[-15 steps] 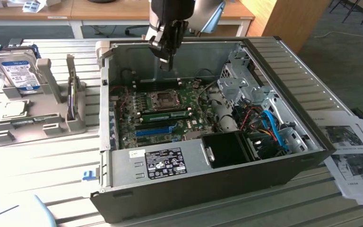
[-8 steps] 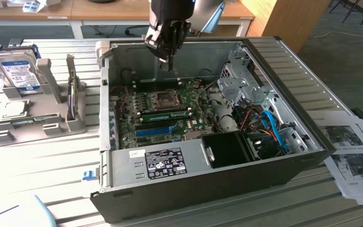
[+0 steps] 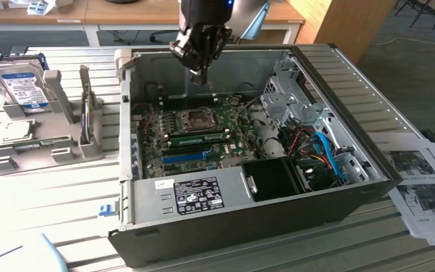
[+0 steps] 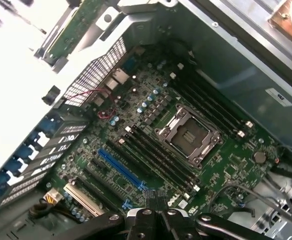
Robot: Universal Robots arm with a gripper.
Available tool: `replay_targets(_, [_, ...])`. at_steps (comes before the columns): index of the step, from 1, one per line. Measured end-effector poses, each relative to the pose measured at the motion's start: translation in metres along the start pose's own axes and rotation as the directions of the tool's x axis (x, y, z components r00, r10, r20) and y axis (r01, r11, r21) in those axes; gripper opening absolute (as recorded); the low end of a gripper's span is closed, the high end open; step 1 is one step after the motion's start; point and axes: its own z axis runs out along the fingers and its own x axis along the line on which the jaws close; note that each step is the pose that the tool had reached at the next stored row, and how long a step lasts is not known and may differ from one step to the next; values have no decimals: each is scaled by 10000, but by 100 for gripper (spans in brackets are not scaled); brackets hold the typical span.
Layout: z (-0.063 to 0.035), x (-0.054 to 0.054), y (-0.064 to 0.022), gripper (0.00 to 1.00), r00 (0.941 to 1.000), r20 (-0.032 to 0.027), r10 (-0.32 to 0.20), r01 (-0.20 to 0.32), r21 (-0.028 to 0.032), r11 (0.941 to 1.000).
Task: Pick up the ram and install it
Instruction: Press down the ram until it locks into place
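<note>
We see the gripper (image 3: 199, 72), jaws together and holding nothing, above the open computer case (image 3: 353, 113); a ram (image 3: 199, 137) sits at its six o'clock.

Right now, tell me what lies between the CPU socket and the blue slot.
Long dark memory slots lie between the CPU socket and the blue slot, in the wrist view.
</note>
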Motion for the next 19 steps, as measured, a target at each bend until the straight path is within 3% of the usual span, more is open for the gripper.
replay_targets(5, [2, 0, 0, 9, 9977, 9, 684, -684, -15, 9977])
replay_targets(9, [4, 0, 0, 9, 9922, 15, 1248, -1247, -27, 9922])
replay_targets(14, [7, 0, 0, 9, 9809, 23, 1944, -1944, -44, 9809])
replay_targets(19, [10, 0, 0, 9, 9654, 28, 2606, -2606, -59, 9654])
